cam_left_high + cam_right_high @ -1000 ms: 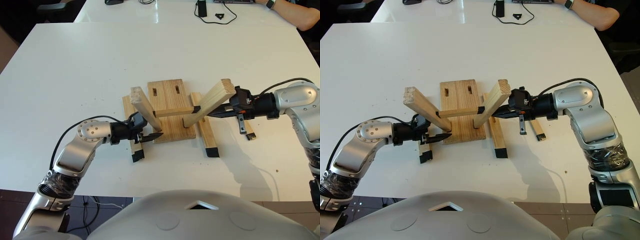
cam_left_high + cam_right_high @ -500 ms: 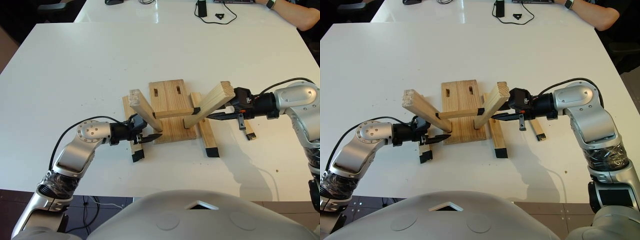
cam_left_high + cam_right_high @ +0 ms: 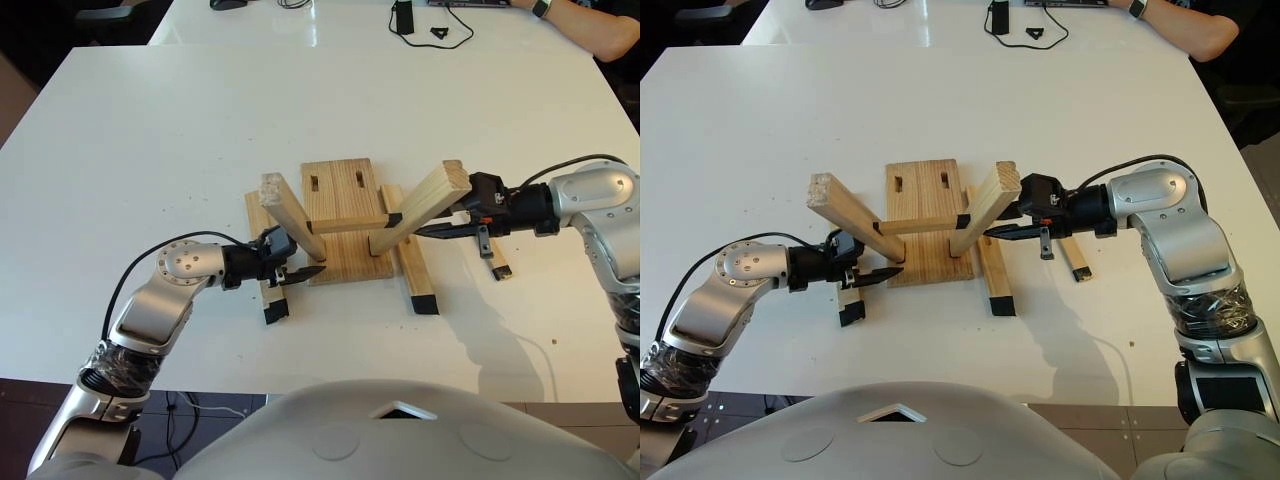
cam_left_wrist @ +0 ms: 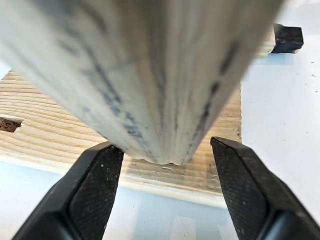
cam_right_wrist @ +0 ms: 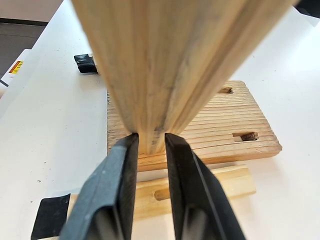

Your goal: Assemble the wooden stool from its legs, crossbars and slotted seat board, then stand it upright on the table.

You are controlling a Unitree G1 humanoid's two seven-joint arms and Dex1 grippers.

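The slotted seat board (image 3: 338, 205) lies flat on the white table. Above it, two legs joined by a crossbar (image 3: 348, 223) lean outward in a V. My left gripper (image 3: 306, 272) is part open around the lower end of the left leg (image 3: 287, 214). In the left wrist view its fingers (image 4: 95, 190) flank that leg (image 4: 150, 75) over the board (image 4: 45, 137). My right gripper (image 3: 436, 229) is slightly open at the right leg (image 3: 425, 203), its fingers flanking the narrow edge (image 5: 170, 60) just above the board (image 5: 225, 130).
A spare leg (image 3: 412, 262) with a black end cap lies flat right of the board. Another leg (image 3: 266, 295) lies under my left gripper. A short wooden piece (image 3: 497, 264) lies below my right wrist. Cables and small black items (image 3: 403, 15) sit on the far table.
The leg frame dipped slightly half a second ago and is back at about its earlier height. My left gripper's opening is unchanged; my right gripper has opened slightly.
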